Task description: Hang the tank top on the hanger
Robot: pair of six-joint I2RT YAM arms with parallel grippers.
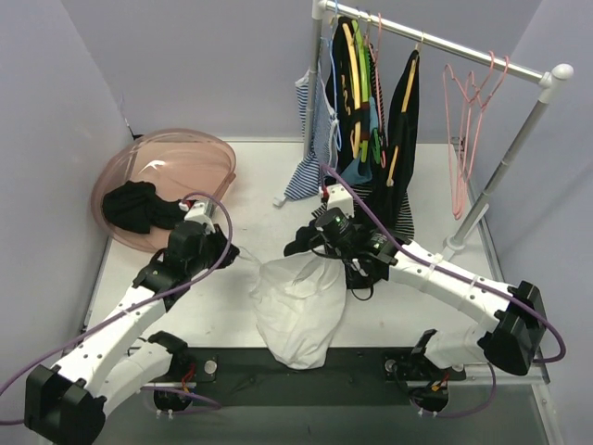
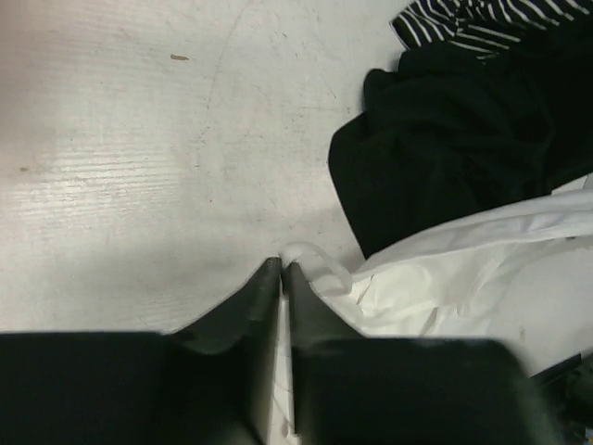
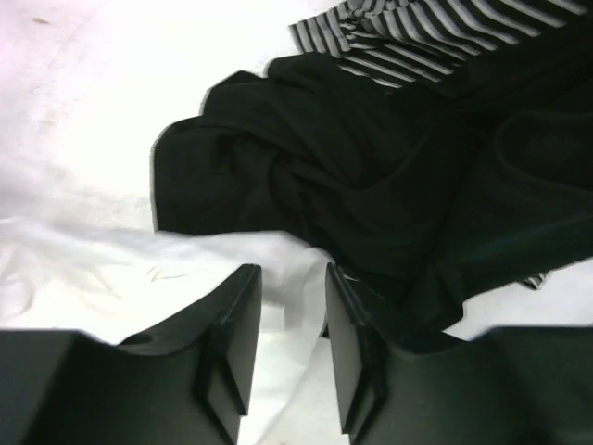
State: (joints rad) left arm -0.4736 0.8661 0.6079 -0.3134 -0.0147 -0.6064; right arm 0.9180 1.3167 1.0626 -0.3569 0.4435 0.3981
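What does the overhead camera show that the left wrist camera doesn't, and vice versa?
Only the overhead view shows the clothes rail with pink hangers on it, the pink tub holding dark cloth, and the whole left arm and right arm. Only the left wrist view shows, close up, the left jaws pressed together at a looped edge of white cloth. Both show the white tank top, a black garment beside it, striped cloth and the table.
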